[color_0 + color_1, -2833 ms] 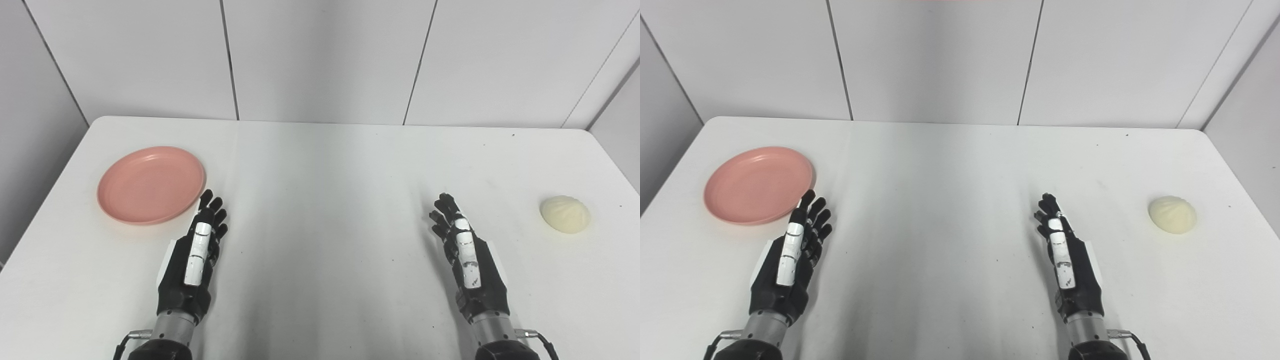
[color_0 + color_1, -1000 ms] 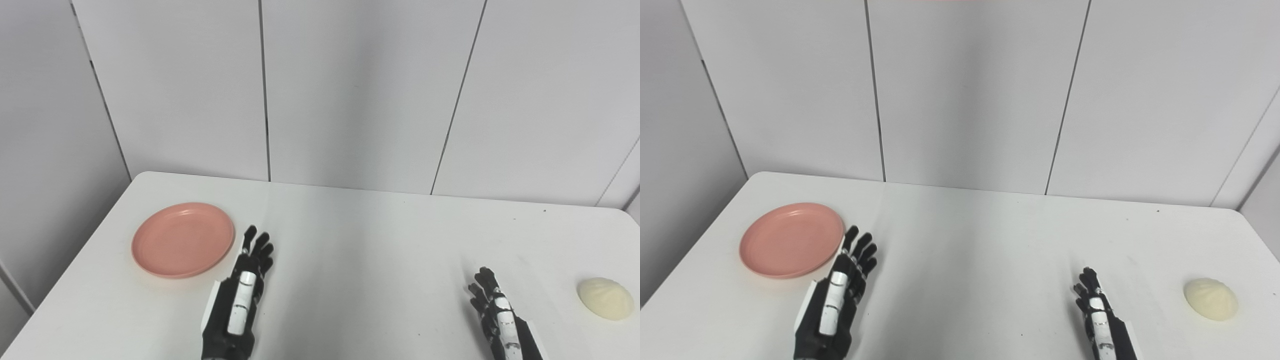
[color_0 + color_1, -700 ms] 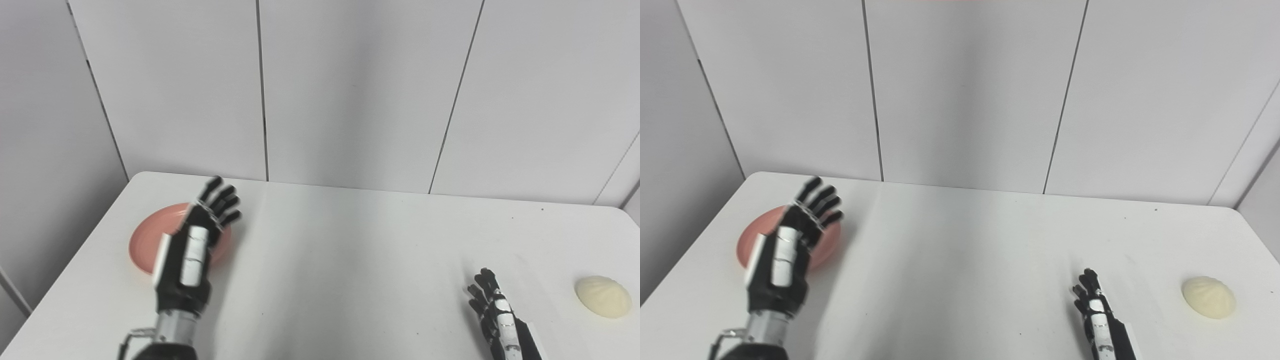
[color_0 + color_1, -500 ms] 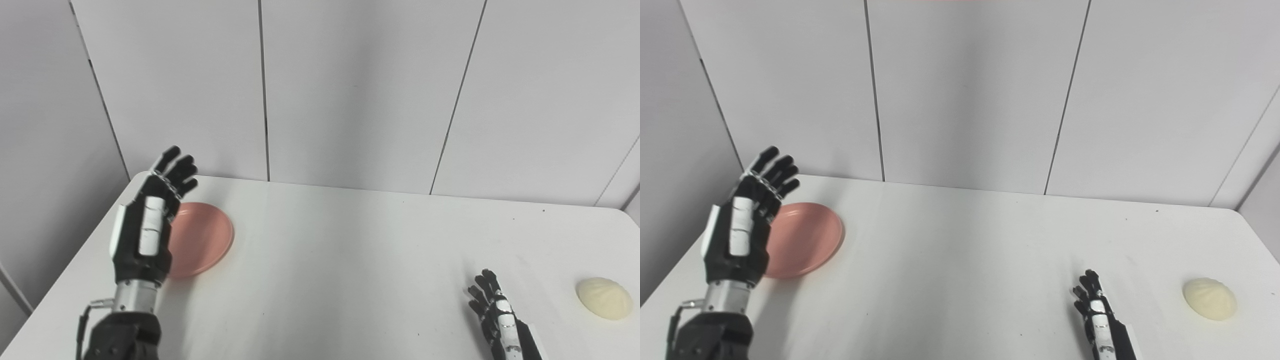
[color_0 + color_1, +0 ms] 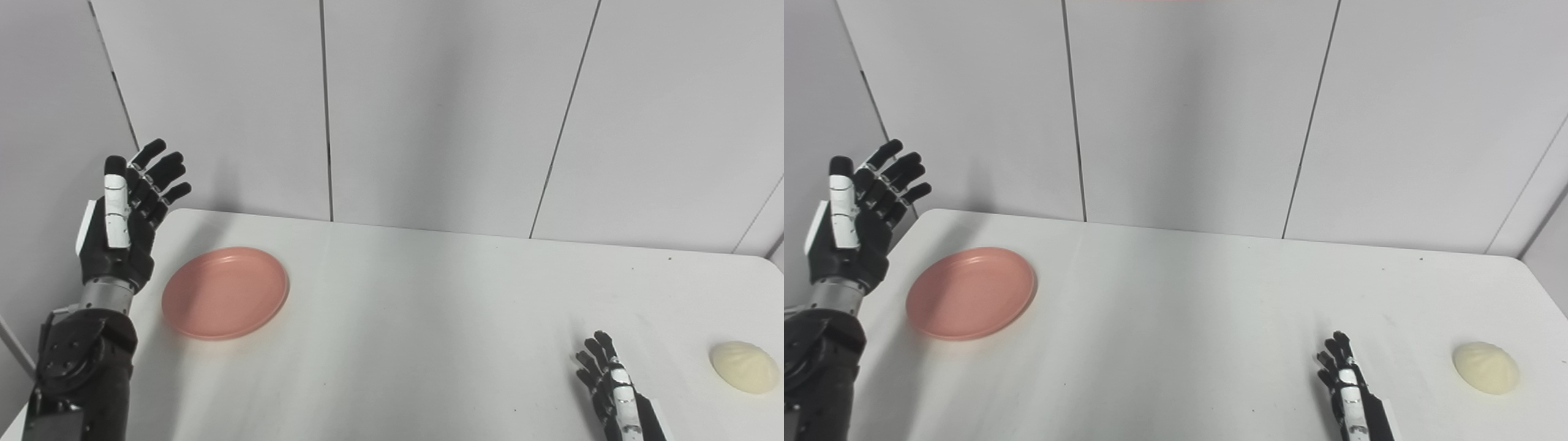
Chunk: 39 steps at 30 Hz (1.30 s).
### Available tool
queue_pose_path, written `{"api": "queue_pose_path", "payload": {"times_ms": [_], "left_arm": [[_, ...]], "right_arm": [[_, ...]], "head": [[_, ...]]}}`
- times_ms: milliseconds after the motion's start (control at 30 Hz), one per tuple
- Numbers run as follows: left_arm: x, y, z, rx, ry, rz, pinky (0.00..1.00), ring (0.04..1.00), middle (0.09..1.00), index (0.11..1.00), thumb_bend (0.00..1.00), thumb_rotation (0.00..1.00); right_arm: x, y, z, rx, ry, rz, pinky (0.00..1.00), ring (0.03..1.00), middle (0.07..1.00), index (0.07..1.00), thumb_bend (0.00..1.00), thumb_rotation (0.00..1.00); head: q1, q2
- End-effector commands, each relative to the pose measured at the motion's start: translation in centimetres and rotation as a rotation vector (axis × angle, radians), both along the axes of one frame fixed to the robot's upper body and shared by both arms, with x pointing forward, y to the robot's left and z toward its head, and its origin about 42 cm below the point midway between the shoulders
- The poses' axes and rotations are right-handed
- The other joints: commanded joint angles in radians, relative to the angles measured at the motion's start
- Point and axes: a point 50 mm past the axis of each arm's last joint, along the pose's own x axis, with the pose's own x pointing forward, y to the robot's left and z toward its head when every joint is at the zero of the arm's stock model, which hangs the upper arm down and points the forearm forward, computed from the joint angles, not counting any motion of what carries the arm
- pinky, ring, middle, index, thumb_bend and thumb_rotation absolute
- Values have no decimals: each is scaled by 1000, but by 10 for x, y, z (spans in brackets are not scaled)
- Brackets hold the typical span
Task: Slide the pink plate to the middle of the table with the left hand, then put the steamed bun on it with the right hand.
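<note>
Pink plate (image 5: 225, 293) lying flat on the white table (image 5: 416, 306), out toward 9 o'clock from the table's middle, well apart from the centre. Bare inside, rim up, its near edge casting a thin shadow on the tabletop.

Raised above the table's far left corner at about 10 o'clock: left hand (image 5: 125, 217), released, fingers (image 5: 160, 173) spread apart and pointing up and to the right, grasping nothing. Clear of the plate, above and to the left of it, with no contact. Black forearm running down to the picture's bottom left corner.

Cream steamed bun (image 5: 1485, 367) resting on the table at about 4 o'clock, near the right edge, pleated top up.

Low at about 5 o'clock: right hand (image 5: 1350, 392), resting close to the tabletop, fingers stretched forward and a little apart, released and holding nothing. Only partly in view, wrist cut off by the bottom edge. Near the bun but apart from it, to its left.

Grey panelled wall (image 5: 1188, 110) behind the table, split by dark vertical seams.
</note>
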Motion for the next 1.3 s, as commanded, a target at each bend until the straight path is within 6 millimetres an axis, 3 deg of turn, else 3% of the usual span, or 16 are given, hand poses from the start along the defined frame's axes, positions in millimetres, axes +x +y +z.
{"api": "queue_pose_path", "payload": {"times_ms": [0,367,633,833,1000,1267], "left_arm": [[8,14,25,84,-95,31,765,830,795,789,904,928],[37,67,-21,96,-10,145,784,854,866,822,888,894],[50,82,-47,52,54,160,772,867,863,847,839,918],[53,75,-70,1,112,157,756,853,852,850,842,900],[52,57,-90,-13,154,121,743,845,849,826,835,883],[60,32,-91,9,175,50,730,854,847,829,848,882]], "right_arm": [[-3,1,-1,5,7,4,957,940,958,973,776,1000],[-5,0,0,6,13,5,943,933,953,970,777,1000],[-6,1,0,6,17,3,943,938,957,974,774,1000],[-6,2,1,0,13,5,921,926,948,969,790,1000],[-7,4,3,5,16,2,912,923,946,965,799,1000],[-7,5,5,11,18,6,919,924,949,965,795,1000]], "head": [[0,2],[-5,11],[-10,21],[-21,27],[-25,36],[-31,41]]}}
